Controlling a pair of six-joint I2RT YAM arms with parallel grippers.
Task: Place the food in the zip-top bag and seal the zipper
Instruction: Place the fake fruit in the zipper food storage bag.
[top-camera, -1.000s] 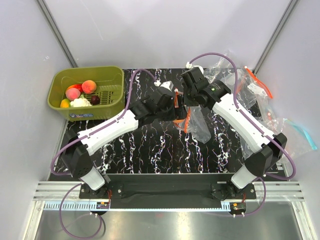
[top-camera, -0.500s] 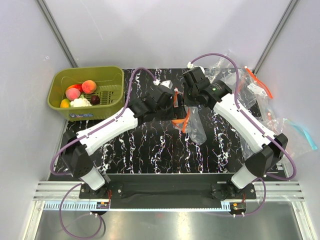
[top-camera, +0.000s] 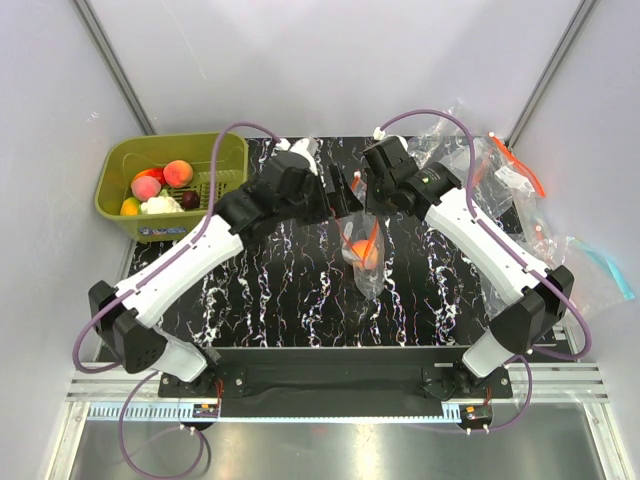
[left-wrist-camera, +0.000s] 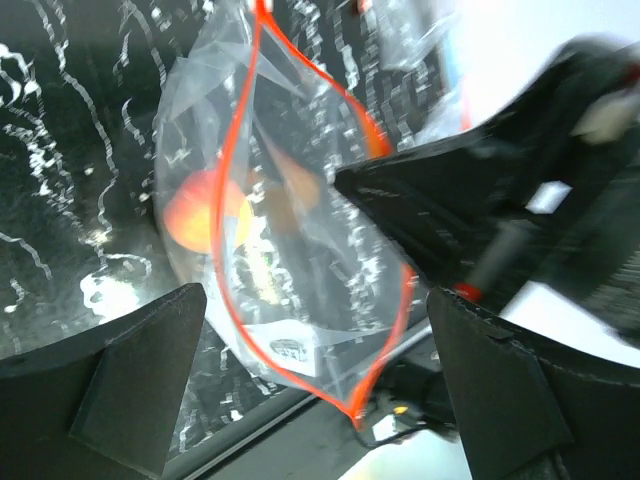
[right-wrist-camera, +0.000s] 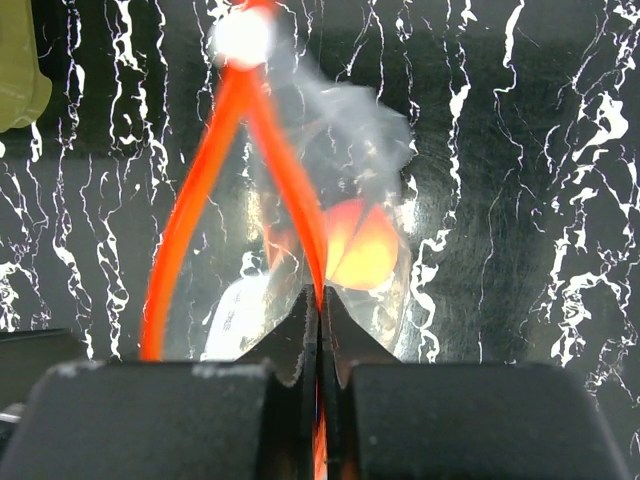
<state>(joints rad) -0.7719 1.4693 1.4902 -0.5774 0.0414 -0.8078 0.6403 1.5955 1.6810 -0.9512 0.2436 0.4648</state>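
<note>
White walls are closing in a black marble-veined tabletop (top-camera: 280, 300). At its far left corner an olive-green basket (top-camera: 180, 140) is holding two peaches (top-camera: 178, 172) (top-camera: 146, 185), a dark plum (top-camera: 190, 199), a white cauliflower (top-camera: 162, 205), a red pepper (top-camera: 158, 176) wedged between the peaches, and a yellow-orange piece (top-camera: 130, 207). A sticker (top-camera: 160, 235) is showing on the basket's front wall, print too small to read.

The zip-top bag (top-camera: 372, 275) is hanging over the middle of the tabletop, with one peach (top-camera: 360, 252) sitting inside it. Its mouth is gaping in the left wrist view, the two strands of the red-orange zipper (right-wrist-camera: 192, 200) spreading apart, the white slider (right-wrist-camera: 240, 35) blurring at the far end in the right wrist view. A white label (left-wrist-camera: 285, 350) is showing low on the bag, its writing unreadable.

The right arm (top-camera: 470, 225) is reaching in from the right; the right jaws are clenching one zipper strand. The left arm (top-camera: 200, 255) is reaching across from the left; the left jaws are standing wide apart just beside the bag's mouth, gripping nothing.

Spare clear bags (top-camera: 500, 180) are lying crumpled at the right edge, one with a light-blue strip (top-camera: 600, 265).
</note>
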